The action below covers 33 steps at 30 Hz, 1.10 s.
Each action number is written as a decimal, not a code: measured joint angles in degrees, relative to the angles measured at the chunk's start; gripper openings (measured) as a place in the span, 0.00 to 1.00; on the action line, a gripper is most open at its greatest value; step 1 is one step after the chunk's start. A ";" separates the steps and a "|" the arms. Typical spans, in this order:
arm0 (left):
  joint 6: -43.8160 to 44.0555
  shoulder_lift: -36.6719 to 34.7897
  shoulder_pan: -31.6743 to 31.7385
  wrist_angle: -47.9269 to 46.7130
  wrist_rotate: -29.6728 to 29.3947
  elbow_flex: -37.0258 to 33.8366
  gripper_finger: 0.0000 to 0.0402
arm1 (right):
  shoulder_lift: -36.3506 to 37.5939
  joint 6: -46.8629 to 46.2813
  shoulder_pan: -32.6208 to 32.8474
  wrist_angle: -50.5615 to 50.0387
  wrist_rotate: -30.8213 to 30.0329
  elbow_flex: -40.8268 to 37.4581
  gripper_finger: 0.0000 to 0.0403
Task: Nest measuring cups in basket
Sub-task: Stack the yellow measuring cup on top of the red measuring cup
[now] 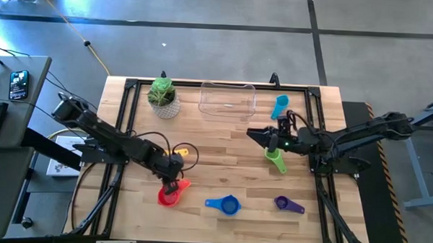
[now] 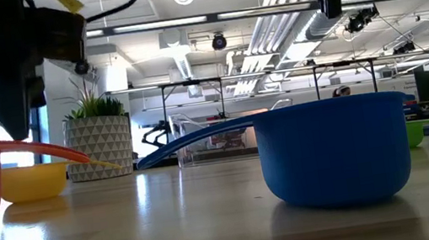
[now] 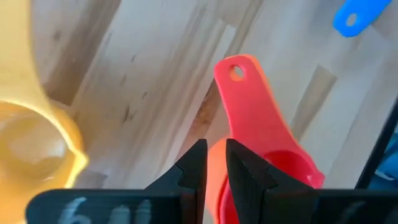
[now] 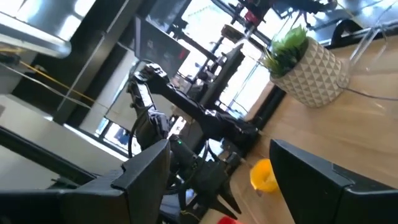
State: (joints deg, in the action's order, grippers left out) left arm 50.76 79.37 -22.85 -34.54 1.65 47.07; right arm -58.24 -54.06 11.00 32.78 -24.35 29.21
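The bench (image 1: 221,181) is wooden slats, and the measuring cups lie scattered across it, none in the basket yet as far as I can see. The clear basket (image 1: 227,99) sits at the far edge, near the middle, so both my arms can reach it; it looks empty. Beside it stands the potted plant (image 1: 163,98), which has no part in the job.

My left end effector (image 1: 172,183) is down at the near left of the bench, fingers drawn close above the red cup (image 1: 171,195). The wrist view shows the fingers almost together with nothing pinched between them, and the red handle reaching away beyond. Gripping the rim rather than the handle would keep the cup level for lifting. The yellow cup (image 1: 182,152) lies just behind this hand.

My right end effector (image 1: 258,135) hovers mid-bench with its fingers spread wide and nothing in them, just beside the green cup (image 1: 276,160), which I judge to be its likely next pick. The light blue cup (image 1: 279,106) lies close to the basket's right end. The blue cup (image 1: 226,204) and the small purple cup (image 1: 288,203) rest along the near edge, well apart.
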 joint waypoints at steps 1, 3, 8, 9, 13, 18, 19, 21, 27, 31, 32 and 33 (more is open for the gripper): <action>-0.73 -1.03 0.14 -0.91 -0.40 0.00 0.13 | -0.01 0.07 0.00 0.48 -0.33 0.00 0.66; -2.16 -2.95 0.85 -3.25 -0.70 0.02 0.13 | -0.01 0.28 0.00 1.04 -0.85 0.00 0.66; -7.49 -8.56 4.43 -9.62 -0.88 0.02 0.13 | 0.00 1.78 0.04 1.93 -1.92 0.00 0.66; -9.00 -9.75 5.35 -10.53 -0.88 0.02 0.13 | 0.00 2.13 0.04 1.92 -2.35 0.00 0.66; -13.51 -13.61 9.67 -12.64 -0.87 0.02 0.13 | 0.00 3.16 -0.08 2.09 -2.64 0.00 0.66; -18.37 -17.00 15.19 -13.13 -0.79 0.02 0.13 | 0.00 3.56 -0.11 1.99 -2.61 0.00 0.66; -19.81 -17.44 16.21 -13.84 -0.61 0.02 0.13 | 0.00 3.56 -0.11 1.99 -2.61 0.00 0.66; -23.23 -17.99 18.23 -15.96 -0.44 0.02 0.14 | 0.00 3.57 -0.11 1.84 -2.61 0.00 0.66; -27.95 -16.76 22.93 -20.08 -0.45 0.00 0.24 | 0.01 4.01 -0.09 1.72 -4.11 0.00 0.66; -28.35 -15.51 24.08 -20.29 -0.43 -0.73 0.31 | 0.00 4.20 -0.09 1.69 -4.60 0.00 0.66; -28.43 -15.26 24.20 -20.10 -0.43 -1.11 0.31 | 0.02 4.20 -0.09 1.54 -4.60 0.00 0.66; -28.41 -15.01 24.38 -20.05 -0.43 -1.51 0.32 | 0.01 4.20 -0.09 1.22 -4.60 0.00 0.66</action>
State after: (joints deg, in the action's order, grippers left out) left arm 22.35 64.36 1.53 -54.59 1.21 45.56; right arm -58.23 -49.87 10.92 34.00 -28.95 29.21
